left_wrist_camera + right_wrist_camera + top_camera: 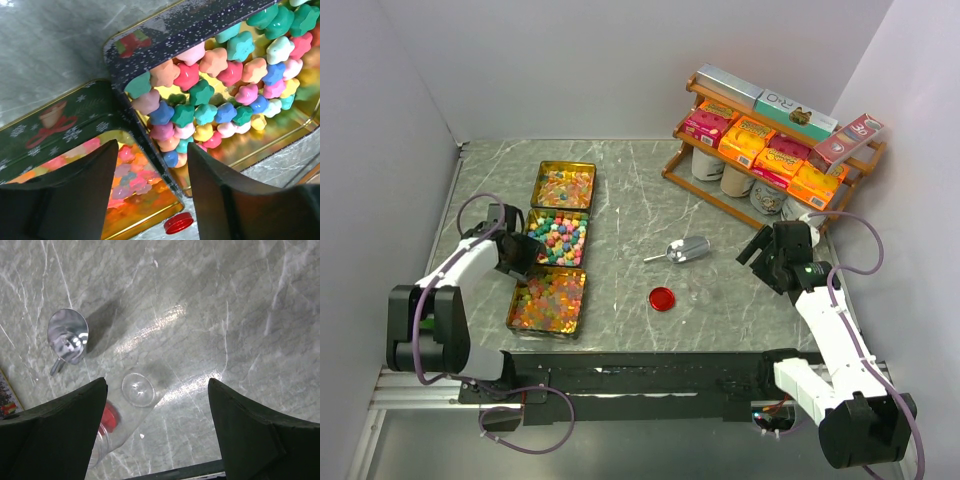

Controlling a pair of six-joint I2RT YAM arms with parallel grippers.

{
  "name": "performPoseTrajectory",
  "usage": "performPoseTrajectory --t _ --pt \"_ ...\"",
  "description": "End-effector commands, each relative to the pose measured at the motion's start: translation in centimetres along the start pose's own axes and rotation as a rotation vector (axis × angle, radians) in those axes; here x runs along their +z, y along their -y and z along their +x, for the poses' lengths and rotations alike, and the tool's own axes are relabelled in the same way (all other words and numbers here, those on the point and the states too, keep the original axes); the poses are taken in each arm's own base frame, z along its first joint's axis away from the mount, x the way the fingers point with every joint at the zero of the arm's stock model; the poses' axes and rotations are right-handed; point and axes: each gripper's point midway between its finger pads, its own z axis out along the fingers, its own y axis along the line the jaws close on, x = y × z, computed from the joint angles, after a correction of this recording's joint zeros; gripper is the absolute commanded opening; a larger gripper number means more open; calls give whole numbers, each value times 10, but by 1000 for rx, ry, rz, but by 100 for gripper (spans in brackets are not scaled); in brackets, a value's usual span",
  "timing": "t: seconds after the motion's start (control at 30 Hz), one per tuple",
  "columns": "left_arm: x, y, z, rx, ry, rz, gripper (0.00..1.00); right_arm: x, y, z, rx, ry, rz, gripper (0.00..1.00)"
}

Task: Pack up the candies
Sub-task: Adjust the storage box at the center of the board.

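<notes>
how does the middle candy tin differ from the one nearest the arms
The middle tin holds opaque pastel star candies; the near tin holds glossy, translucent gummies. The stars are mixed pink, blue, green and yellow; the gummies run mostly orange and red. Both are open rectangular tins with gold insides and dark festive-print walls, set side by side.
</notes>
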Motion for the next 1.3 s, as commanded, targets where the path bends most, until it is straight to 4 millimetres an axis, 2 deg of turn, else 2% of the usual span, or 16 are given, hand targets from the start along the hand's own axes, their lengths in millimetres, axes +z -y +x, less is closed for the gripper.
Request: performPoseTrajectory --t 0.0,0.17,0.3,0.47,0.63,0.77,0.87,1.03,1.23,1.27 --pt "0 16 4 -6 -9 51 56 -7 -3 -16 2 51 3 88" --pt "5 13 11 -28 -16 46 47 -6 0 -14 2 46 16 87" --pt "9 4 15 -72 -2 18 36 -6 3 -14 3 53 24 87" --pt "9 2 19 -101 1 9 33 -6 6 -14 4 60 32 87" --pt "9 5 22 -139 13 -15 14 -7 6 -16 -1 63 37 86" --pt "10 9 34 -170 -19 -29 2 -7 7 -17 -7 66 38 86" --pt "11 13 45 -185 -35 -50 1 -8 8 -17 -13 68 40 86" --pt "17 16 74 -217 -88 -85 1 -9 10 -20 -23 77 52 85" --pt "19 33 106 -251 -150 -98 2 -8 9 -16 -21 71 35 85" --pt "16 42 109 -260 -158 -86 2 -8 8 -15 -17 67 28 84"
